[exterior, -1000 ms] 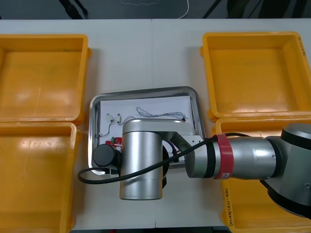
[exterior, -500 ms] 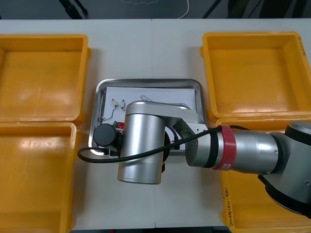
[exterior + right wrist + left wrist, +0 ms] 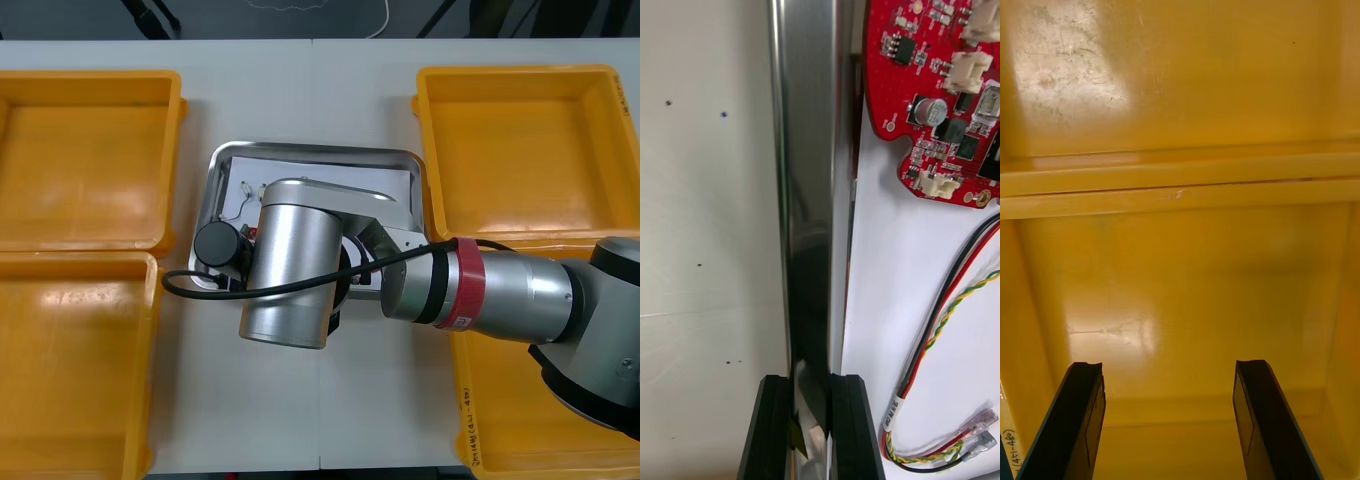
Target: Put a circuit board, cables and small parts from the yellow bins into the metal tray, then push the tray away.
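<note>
The jaws of the right gripper (image 3: 811, 381) are clenched on the rim of the metal tray (image 3: 809, 187), one black finger on the counter (image 3: 707, 225) side and one on the inner side, with the shiny lip pinched between them. From that grasp the rim runs straight away level from the fingers, so its long axis lies across the gripper's own downward reach. The tray's white floor lies entirely to one side of the held edge. On it rest the round red circuit board (image 3: 940, 97), farther out from the fingers, and a red, yellow and black cable bundle (image 3: 951, 300) closer in. From above, the right arm's wrist (image 3: 290, 265) covers the near part of the tray, which sits between the yellow bins (image 3: 515, 71). The push away looks under way or imminent, and it depends on this pinch not slipping along the rim. The left gripper (image 3: 1169, 375) hangs over a yellow bin, jaws released.
</note>
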Motion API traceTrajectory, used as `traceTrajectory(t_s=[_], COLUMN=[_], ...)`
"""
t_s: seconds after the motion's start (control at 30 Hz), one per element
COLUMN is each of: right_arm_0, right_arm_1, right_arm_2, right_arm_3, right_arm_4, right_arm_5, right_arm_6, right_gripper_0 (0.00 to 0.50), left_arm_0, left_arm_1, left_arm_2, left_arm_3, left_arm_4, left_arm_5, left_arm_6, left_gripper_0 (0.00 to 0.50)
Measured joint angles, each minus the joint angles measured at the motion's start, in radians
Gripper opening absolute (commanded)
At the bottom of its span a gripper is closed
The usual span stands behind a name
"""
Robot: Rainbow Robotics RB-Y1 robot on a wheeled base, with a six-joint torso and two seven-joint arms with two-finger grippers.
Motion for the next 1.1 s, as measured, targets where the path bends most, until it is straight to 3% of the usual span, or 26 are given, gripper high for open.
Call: traceTrajectory(t_s=[0.43,0.8,1.1], right_arm_0=[-0.035,-0.056,-0.098], right_arm_1=[0.01,0.014,0.014], right_arm_2=[-0.033,-0.033,-0.033], right_arm_3=[0.059,0.147,0.204], right_arm_4=[0.056,0.074,0.09], right_arm_5=[-0.055,-0.167,-0.218], right_arm_6=[0.006,0.022,0.089], right_gripper_0=[0.0,0.0,0.0], left_arm_0=[0.0,0.0,0.0], left_arm_1=[0.0,0.0,0.0], left_arm_2=[0.0,0.0,0.0], left_arm_3=[0.0,0.0,0.0], left_arm_4=[0.0,0.0,0.0], left_arm_5=[0.0,0.0,0.0], left_arm_6=[0.0,0.0,0.0], left_gripper_0=[0.5,0.5,0.5])
